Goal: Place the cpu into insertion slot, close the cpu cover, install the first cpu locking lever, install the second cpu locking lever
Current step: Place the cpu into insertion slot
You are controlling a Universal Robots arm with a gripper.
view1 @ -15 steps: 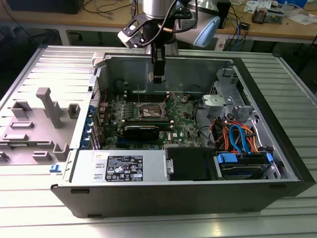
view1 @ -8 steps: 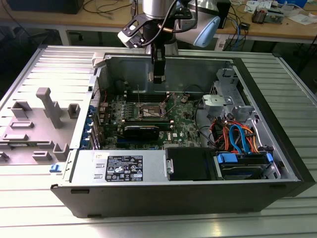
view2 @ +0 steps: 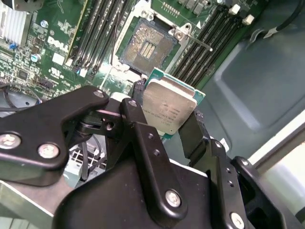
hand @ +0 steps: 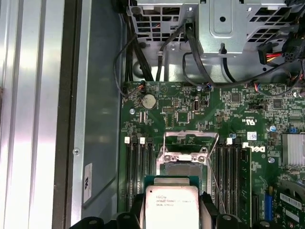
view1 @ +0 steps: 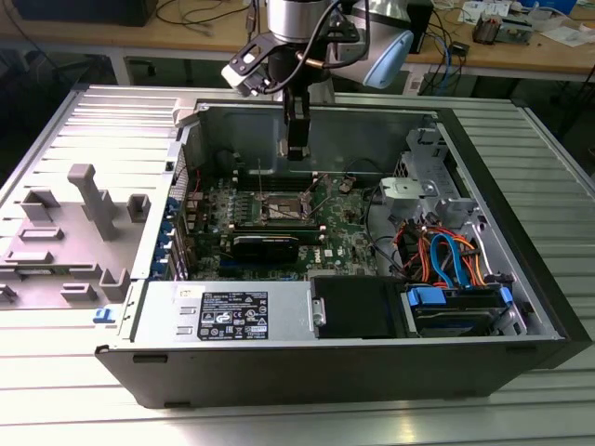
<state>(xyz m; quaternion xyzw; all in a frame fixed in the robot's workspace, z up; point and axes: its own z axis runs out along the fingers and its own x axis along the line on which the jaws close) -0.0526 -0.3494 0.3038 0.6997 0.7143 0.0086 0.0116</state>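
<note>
- My gripper point(view1: 296, 147) hangs over the open computer case point(view1: 325, 372), in the part of the case far from the exterior camera.
- My jaws are clamped on the cpu point(view2: 167, 109), one black finger point(view2: 137, 125) on each of two opposite edges (metal top facing the second wrist camera, green edge showing at one corner).
- In the first wrist view the cpu point(hand: 171, 206) sits between my fingertips point(hand: 208, 210), level and held up off the board.
- The socket point(view2: 147, 45) is bare, with its contact field showing.
- The chip is above the socket and apart from it, not seated. I can't tell how high.
- The cpu cover point(hand: 190, 135) is swung open on the side of the socket point(hand: 183, 169) away from the chip, and green board shows through its window.
- A thin lever rod point(view2: 196, 42) runs along one side of the socket, unlatched.
- Memory slots point(hand: 138, 167) flank the socket on both sides.
- The motherboard point(view1: 349, 218) lies flat on the case floor.
- A power supply point(view1: 223, 311) with a black label is at the near wall, towards the exterior view's left.
- Orange and blue cables point(view1: 446, 255) are bundled at the exterior view's right.
- The case rests on a ribbed metal table point(view1: 56, 400), and a grey tray point(view1: 74, 232) with upright pegs sits beside it on the exterior view's left.
</note>
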